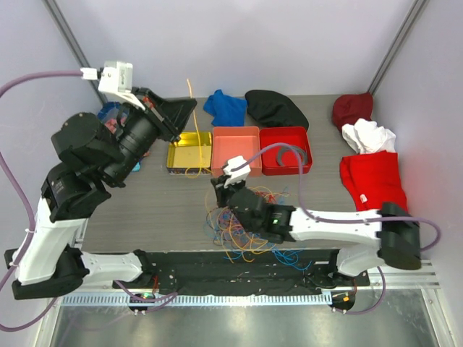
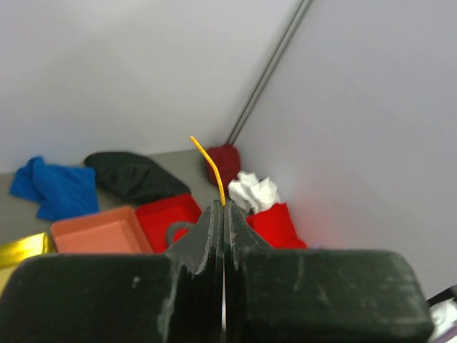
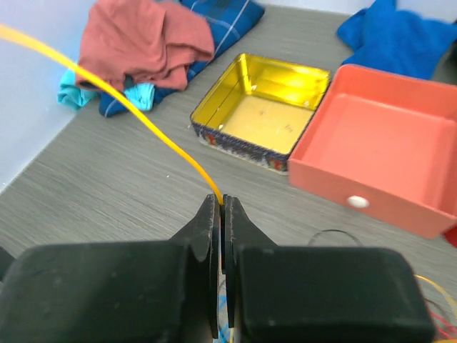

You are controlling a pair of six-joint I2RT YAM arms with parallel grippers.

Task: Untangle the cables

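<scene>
The cables lie in a tangle of orange, blue, red and yellow strands at the near middle of the table. One yellow cable is pulled out of it. My left gripper is raised above the yellow tin and shut on this cable; its free end sticks out past the closed tips. My right gripper is raised over the tangle's far left edge, shut on the same yellow cable at its tips. The strand hangs slack between the grippers.
A yellow tin, a salmon tray and a red tray holding a grey coiled ring stand in a row. Blue, black, dark red, white and red cloths lie behind and to the right.
</scene>
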